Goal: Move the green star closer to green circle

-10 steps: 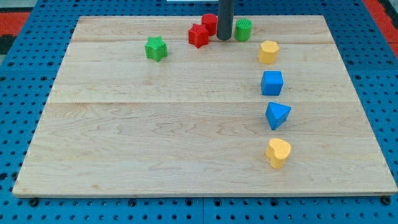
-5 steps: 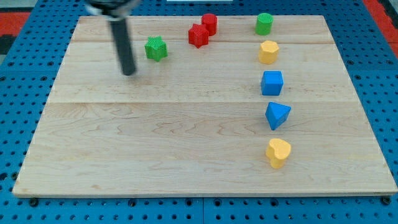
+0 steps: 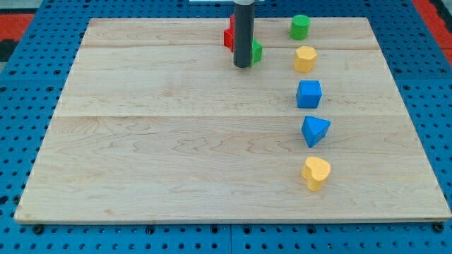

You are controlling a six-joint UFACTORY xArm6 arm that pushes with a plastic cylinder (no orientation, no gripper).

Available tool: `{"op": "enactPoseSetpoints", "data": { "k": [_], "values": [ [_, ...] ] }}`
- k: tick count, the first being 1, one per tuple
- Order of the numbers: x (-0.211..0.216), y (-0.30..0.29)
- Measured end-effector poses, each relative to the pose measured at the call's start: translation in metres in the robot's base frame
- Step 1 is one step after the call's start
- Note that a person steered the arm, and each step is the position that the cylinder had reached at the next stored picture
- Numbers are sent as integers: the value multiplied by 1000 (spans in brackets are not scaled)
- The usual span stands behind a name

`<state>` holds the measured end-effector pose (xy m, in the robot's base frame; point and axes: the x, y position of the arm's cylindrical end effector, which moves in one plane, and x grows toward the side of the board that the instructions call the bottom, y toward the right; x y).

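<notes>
The green star [image 3: 256, 51] lies near the view's top centre, mostly hidden behind my rod; only its right edge shows. My tip [image 3: 242, 65] rests on the board at the star's left side, touching it. The green circle [image 3: 300, 27] stands at the view's top, up and to the right of the star, a short gap away.
Red blocks [image 3: 228, 37] sit just behind the rod, partly hidden. A yellow block [image 3: 304, 58], a blue cube [image 3: 308, 94], a blue triangular block [image 3: 315, 130] and a yellow heart [image 3: 316, 173] form a column down the view's right. The wooden board [image 3: 141, 155] lies on a blue pegboard.
My tip swept from the board's left to the right, pushing the green star rightward past the red blocks toward the green circle. The green circle has stayed put over the last half second.
</notes>
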<state>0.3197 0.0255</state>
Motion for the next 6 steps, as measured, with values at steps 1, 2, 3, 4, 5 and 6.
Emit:
{"op": "enactPoseSetpoints", "data": {
  "k": [1, 2, 3, 4, 5, 6],
  "values": [
    [-18, -10],
    [-22, -10],
    [-25, 14],
    [-43, 49],
    [-47, 50],
    [-43, 48]
  ]
}}
